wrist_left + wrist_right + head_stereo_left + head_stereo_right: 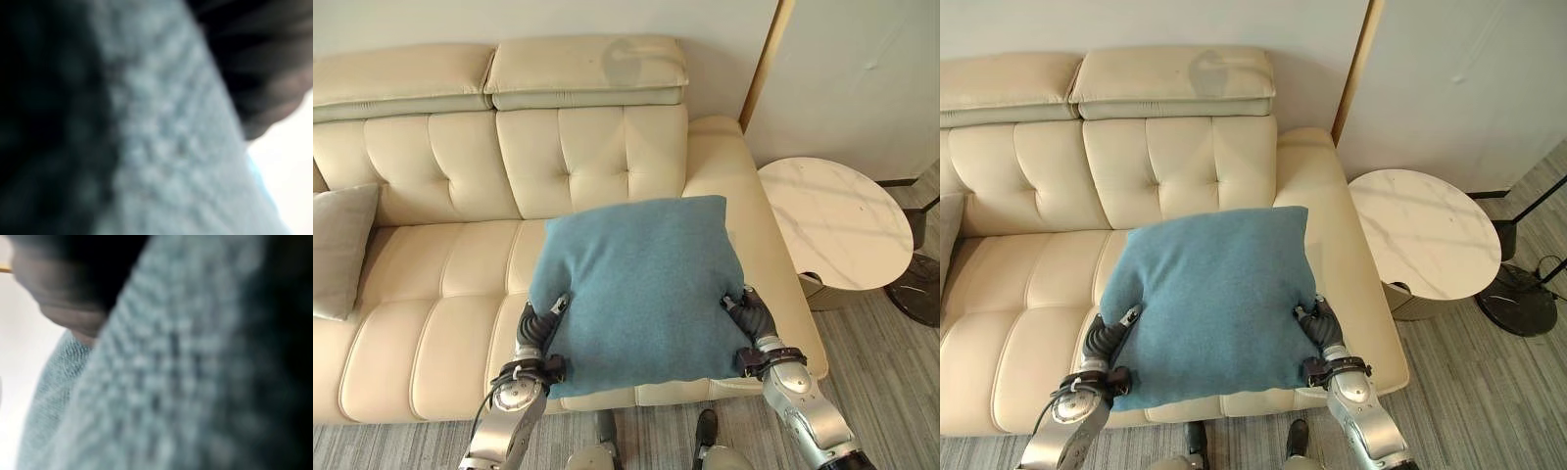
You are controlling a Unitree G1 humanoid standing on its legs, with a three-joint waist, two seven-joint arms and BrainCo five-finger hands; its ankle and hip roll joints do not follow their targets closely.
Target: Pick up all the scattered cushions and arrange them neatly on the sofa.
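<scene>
Fingers: hidden in the blue cushion (636, 294); grip unclear.
Hands: left hand (540, 328), right hand (752, 315) hold it between them.
Place: over sofa (440, 264) seat.

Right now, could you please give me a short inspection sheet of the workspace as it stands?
Surface: cream tufted sofa, seat mostly bare.
Job's things: blue cushion held between both hands above the seat's right end; grey cushion propped at the sofa's left end.
Clutter: nothing seen.
Hands: left hand at the blue cushion's left edge, right hand at its right edge; fingers hidden behind the fabric, so the grasp cannot be read.
Cables: a thin black one by the round stand base, besides the robot's own.
Surroundings: round marble side table right of the sofa, dark round stand base on the wood-look floor, pale wall behind.
</scene>
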